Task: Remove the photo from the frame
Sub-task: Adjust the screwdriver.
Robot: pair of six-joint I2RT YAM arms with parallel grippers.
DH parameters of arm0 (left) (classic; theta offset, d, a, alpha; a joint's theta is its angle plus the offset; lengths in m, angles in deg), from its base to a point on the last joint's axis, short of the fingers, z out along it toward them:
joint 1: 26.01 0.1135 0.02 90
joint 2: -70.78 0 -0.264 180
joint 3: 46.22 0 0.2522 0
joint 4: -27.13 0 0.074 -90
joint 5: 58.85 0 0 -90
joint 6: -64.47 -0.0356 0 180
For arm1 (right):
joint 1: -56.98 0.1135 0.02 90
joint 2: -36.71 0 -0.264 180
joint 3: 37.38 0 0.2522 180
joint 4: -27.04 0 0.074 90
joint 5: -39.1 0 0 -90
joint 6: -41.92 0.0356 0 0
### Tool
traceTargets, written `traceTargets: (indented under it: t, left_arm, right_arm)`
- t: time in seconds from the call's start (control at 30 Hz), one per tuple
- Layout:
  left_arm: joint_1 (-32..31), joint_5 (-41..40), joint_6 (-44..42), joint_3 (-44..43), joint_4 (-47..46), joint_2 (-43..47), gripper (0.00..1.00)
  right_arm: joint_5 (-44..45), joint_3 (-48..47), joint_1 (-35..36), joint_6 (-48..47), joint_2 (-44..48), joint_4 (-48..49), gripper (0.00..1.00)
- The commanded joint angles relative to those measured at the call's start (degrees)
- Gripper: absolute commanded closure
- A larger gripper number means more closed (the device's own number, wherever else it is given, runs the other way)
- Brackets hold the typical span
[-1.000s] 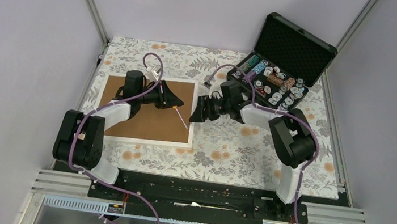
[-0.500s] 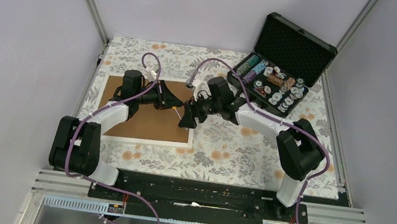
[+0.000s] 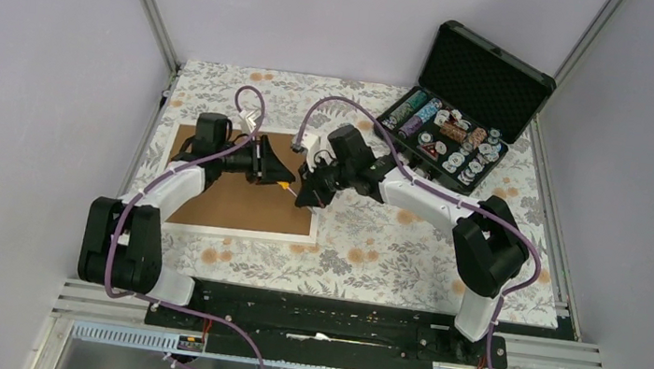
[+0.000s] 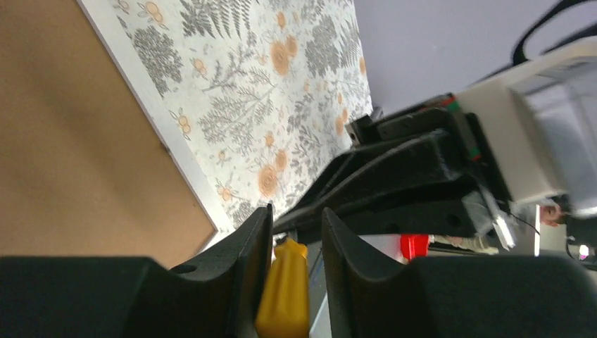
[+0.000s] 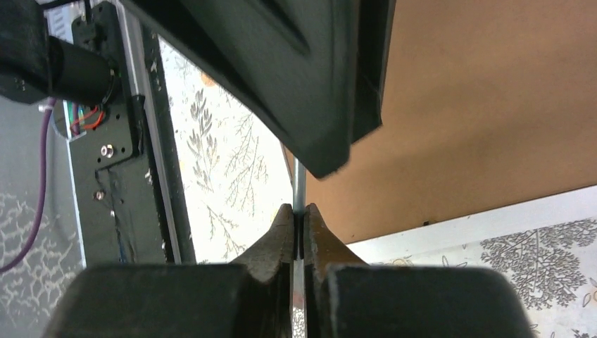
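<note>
screwdriver point(image 5: 298, 186) shaft pinched tight in right pincer point(image 5: 298, 213)

You have a rectangular frame point(image 3: 246, 203), brown fibreboard back, white border; a table point(image 3: 392, 240) printed with grey ferns and orange flowers; a yellow-handled, grey-shafted tool point(image 4: 284, 296).

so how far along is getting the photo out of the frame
Done: nothing visible; the frame lies face down, brown back on, photo unseen. In hand: a tool near its right edge, yellow handle within the left pincer, right pincer shut on its metal shaft. Left: opening the back, lifting the photo out.
</note>
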Motion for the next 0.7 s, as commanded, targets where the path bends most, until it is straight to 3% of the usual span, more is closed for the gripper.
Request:
traceTargets:
  t: [0.0, 0.13, 0.33, 0.67]
  left_arm:
    - [1.82, 8.73, -17.21, -5.17, 16.58, 2.23, 0.62]
    - [1.83, 11.87, -26.97, -6.56, 27.01, 0.82, 0.56]
    - [1.69, 12.80, -28.50, -5.30, 28.49, 0.55, 0.52]
    - [0.96, 13.36, -28.92, -4.61, 28.55, -1.28, 0.67]
  right_arm:
    - [-5.25, -1.40, 0.16, -7.24, 1.43, -6.09, 1.00]
    - [-8.09, -1.55, 0.16, -9.94, 1.89, -8.31, 1.00]
    - [-10.24, -3.04, 0.25, -12.51, 1.57, -11.39, 1.00]
    - [-13.22, -4.96, 0.38, -16.00, 0.60, -15.12, 1.00]
